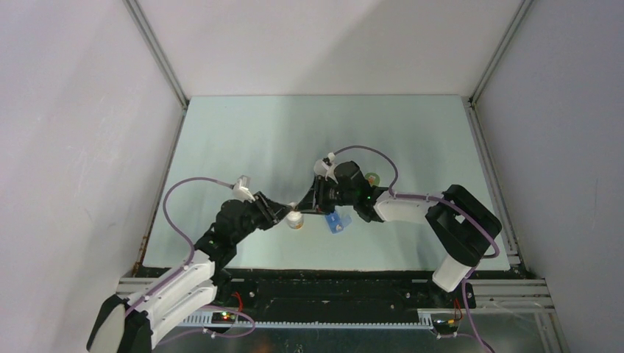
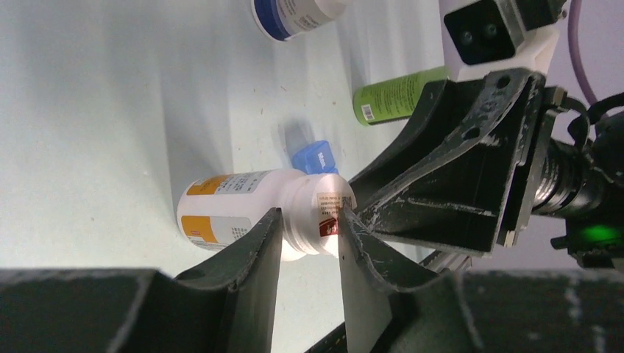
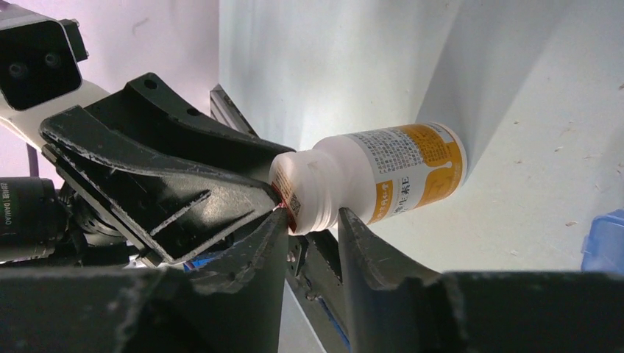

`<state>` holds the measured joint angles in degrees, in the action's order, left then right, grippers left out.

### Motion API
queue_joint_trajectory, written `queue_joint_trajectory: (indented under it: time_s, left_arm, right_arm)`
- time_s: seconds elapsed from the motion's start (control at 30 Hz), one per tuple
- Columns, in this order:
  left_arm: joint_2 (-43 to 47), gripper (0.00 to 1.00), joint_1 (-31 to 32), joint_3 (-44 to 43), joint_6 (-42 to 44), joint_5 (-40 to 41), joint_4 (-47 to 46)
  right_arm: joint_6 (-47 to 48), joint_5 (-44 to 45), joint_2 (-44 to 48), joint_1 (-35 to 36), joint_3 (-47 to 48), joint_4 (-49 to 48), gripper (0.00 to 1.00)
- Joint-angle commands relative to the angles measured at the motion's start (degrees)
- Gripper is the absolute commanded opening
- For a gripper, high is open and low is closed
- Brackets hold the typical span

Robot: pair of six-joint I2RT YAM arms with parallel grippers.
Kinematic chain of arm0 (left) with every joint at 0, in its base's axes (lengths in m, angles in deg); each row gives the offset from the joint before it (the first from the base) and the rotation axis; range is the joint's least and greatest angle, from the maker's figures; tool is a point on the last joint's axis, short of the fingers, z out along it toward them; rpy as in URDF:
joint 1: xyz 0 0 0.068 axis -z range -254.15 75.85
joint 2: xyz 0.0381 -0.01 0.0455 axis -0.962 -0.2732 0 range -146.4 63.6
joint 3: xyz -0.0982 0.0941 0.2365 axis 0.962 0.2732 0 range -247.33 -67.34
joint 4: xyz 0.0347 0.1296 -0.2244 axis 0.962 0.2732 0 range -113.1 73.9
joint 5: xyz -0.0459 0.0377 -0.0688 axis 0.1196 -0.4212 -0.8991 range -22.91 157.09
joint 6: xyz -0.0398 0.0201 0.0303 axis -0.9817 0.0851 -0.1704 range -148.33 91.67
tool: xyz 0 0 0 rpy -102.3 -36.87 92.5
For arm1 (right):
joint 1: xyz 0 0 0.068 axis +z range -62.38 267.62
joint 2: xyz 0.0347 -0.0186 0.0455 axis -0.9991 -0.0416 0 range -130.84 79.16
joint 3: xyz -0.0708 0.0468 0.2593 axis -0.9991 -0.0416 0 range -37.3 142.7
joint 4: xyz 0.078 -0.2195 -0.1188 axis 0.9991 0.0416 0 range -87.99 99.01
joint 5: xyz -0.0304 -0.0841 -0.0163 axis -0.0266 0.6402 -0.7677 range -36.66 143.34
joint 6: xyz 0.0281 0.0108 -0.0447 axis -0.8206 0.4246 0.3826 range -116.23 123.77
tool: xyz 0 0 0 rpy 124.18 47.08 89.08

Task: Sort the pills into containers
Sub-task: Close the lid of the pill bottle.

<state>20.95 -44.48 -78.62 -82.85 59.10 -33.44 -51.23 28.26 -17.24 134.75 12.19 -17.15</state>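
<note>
The left gripper [image 2: 310,217] is clamped on the neck of a white bottle [image 2: 235,195] with an orange label; its two fingers press it from both sides. The right gripper [image 3: 313,217] meets the same bottle from the opposite side. Its fingers are closed on the white cap [image 3: 302,184], which fills the gap between them. The tips of the two grippers are almost touching each other at the cap, near the middle of the counter [image 1: 257,140].

The blue pill box [image 2: 315,157] lies on the counter just beside the bottle, on the side of the right arm and partly under the right gripper in the top view. I cannot tell whether its compartments are open, and its inside is not visible.

A green bottle [image 2: 394,97] is further back, behind the right gripper. A blue-label bottle [image 2: 294,15] shows at the edge of the left wrist view, well apart from the pill box.
</note>
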Motion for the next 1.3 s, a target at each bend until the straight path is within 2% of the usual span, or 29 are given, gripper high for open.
queue_joint_trajectory:
  time_s: [0.0,0.17,0.3,0.53,0.63,0.97,1.07,1.27]
  left_arm:
    - [-1.6,0.37,0.5,1.4,-2.8,-3.3,-2.4]
    - [-2.1,0.34,0.5,2.0,-3.7,-3.8,-3.9]
    - [-1.8,0.31,0.6,2.5,-3.4,-3.9,-4.4]
    - [2.8,0.40,0.6,2.5,0.6,-4.0,-1.7]
    - [4.4,0.40,0.6,2.7,1.3,-3.8,-0.3]
    - [4.1,0.22,0.6,3.8,0.2,-4.6,-1.9]
    - [3.6,0.19,0.6,4.1,0.2,-4.6,-2.5]
    - [2.8,0.11,0.6,5.3,-0.1,-4.4,-4.0]
  right_arm:
    - [-2.2,-0.9,-3.4,3.3,-1.9,-3.5,0.33]
    - [-2.5,0.0,-3.8,4.0,-3.3,-7.9,0.31]
    - [-2.8,0.8,-4.2,4.1,-4.4,-10.7,0.33]
    - [-2.8,1.9,-4.2,3.4,-4.6,-8.9,0.33]
    - [-2.6,2.0,-4.0,2.7,-4.6,-7.7,0.35]
    - [-1.9,2.6,-4.1,1.5,-3.9,-6.7,0.44]
    - [-1.5,2.5,-5.1,1.5,-3.8,-7.7,0.44]
    - [-0.8,4.8,-5.6,2.1,-3.5,-6.7,0.38]
